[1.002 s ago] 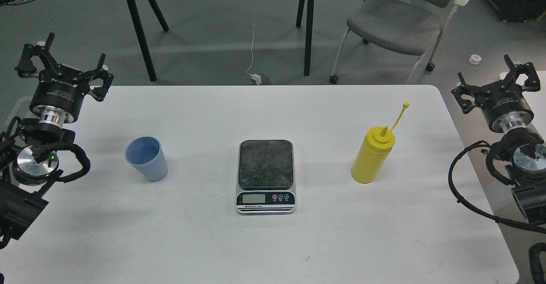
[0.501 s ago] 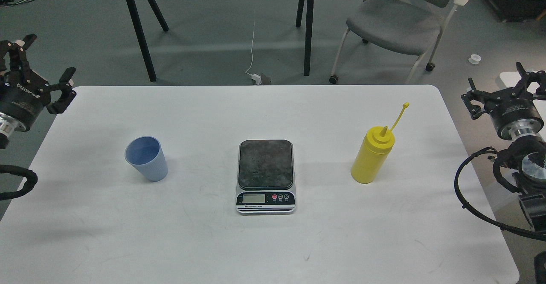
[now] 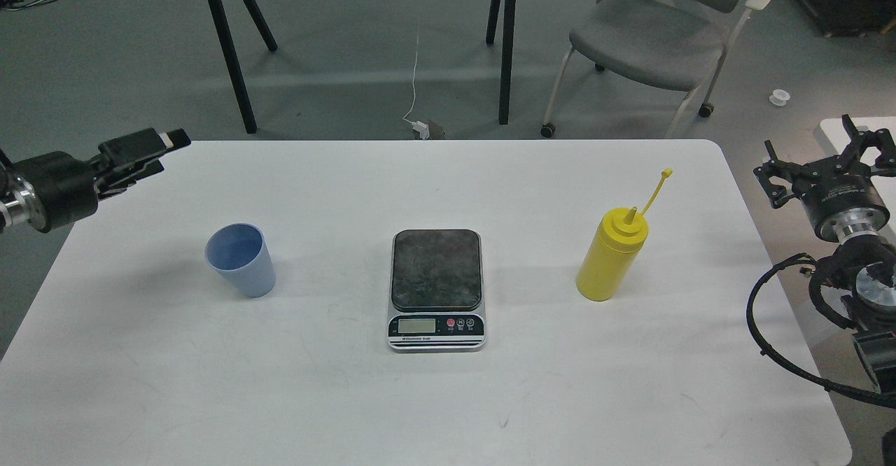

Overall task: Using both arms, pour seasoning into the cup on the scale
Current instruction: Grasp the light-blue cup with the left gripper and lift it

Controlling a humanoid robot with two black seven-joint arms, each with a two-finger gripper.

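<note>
The light blue ribbed cup [image 3: 239,259] stands upright on the white table [image 3: 434,410], left of the scale [image 3: 436,287]. The scale's dark plate is bare. The yellow seasoning bottle [image 3: 611,256] stands upright right of the scale, with its cap strap sticking up. My left gripper [image 3: 157,151] points right over the table's far left corner, above and left of the cup. Its fingers look slightly apart and hold nothing. My right gripper [image 3: 815,147] is open and empty, off the table's right edge, well right of the bottle.
A grey chair [image 3: 651,39] and black table legs [image 3: 227,53] stand on the floor behind the table. A white cable [image 3: 416,74] runs down to a plug on the floor. The table's right corner is rounded.
My left gripper has swung down and turned from upright to pointing right, toward the table's far left corner. My right gripper has shifted slightly right and lower. Cup, scale and bottle have not moved.
</note>
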